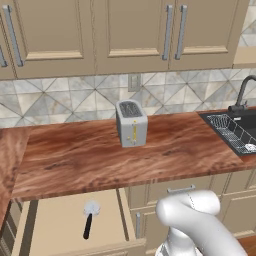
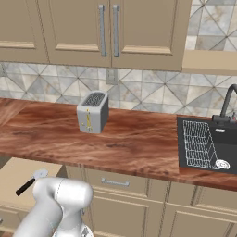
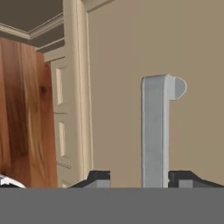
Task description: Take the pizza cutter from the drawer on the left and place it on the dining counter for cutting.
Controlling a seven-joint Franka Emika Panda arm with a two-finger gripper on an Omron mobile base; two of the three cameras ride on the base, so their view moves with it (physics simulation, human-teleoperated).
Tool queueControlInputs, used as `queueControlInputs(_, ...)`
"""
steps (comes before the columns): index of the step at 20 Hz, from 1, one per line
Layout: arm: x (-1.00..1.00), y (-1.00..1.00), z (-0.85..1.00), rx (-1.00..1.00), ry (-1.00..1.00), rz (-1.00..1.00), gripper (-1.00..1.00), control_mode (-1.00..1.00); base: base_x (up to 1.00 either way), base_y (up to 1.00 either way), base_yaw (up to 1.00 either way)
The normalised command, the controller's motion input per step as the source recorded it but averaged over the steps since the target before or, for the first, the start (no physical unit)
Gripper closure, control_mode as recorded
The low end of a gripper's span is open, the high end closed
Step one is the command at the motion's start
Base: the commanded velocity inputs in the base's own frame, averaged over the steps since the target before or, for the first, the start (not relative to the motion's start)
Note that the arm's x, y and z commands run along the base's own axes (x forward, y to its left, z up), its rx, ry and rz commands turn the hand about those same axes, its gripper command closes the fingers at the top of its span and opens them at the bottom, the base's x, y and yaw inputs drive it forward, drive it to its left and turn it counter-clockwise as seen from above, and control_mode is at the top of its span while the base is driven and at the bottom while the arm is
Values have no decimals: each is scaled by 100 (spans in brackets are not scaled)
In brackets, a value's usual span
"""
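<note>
Drawer (image 1: 75, 225) is already out with the pizza cutter (image 1: 90, 218) lying mid-drawer. Tool (image 3: 139, 179) sits part-open straddling the drawer handle (image 3: 155, 131); I'd let go, lift, then grab the black grip.

Both base cams sit behind the arm, L and R, looking fwd/down; they share the toaster (image 1: 131, 123), the wood surface (image 1: 100, 160), the sink (image 1: 239, 131) and the open drawer (image 1: 65, 225). Hand cam: very close on the drawer handle (image 3: 155, 131), view rolled sideways.
</note>
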Motion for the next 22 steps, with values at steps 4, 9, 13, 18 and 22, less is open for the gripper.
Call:
queueControlInputs(4,-80,0,-36,0,3,0,100,-100,0,0,0)
queueControlInputs(9,-67,0,-36,0,4,0,100,-100,0,0,0)
queueControlInputs(13,-41,0,-32,0,11,0,100,-100,0,0,0)
queueControlInputs(18,-5,0,-3,0,3,0,100,-100,0,0,0)
queueControlInputs(22,0,0,0,0,0,0,-100,-100,0,0,0)
